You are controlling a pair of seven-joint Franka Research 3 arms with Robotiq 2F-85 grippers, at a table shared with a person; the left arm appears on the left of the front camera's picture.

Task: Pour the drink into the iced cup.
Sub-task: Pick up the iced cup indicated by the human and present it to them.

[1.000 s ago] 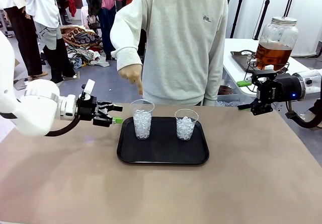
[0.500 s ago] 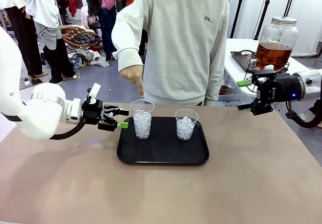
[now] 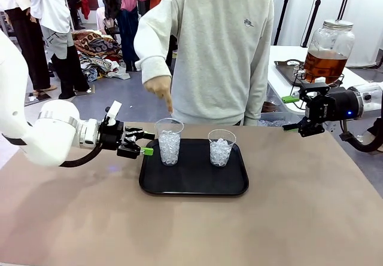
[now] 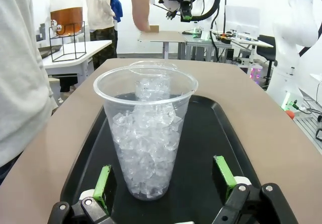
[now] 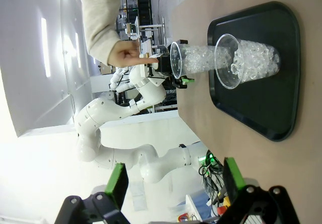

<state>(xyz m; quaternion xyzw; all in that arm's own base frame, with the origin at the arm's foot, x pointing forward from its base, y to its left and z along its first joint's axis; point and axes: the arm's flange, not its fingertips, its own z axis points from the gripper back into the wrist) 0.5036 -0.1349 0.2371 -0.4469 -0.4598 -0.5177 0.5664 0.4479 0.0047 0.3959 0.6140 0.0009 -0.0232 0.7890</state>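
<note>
Jaws of my left gripper stand open at the left edge of the tray, just short of the iced cup on it, the right gripper equally open well right of the tray, the drink in its jar beyond: I judge the reach in hand, a gentle closing next.

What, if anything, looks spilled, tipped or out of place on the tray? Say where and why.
Nothing stands out. The left iced cup and the right iced cup both stand upright on the black tray, with their ice inside. No liquid shows on the tray or on the brown table.
</note>
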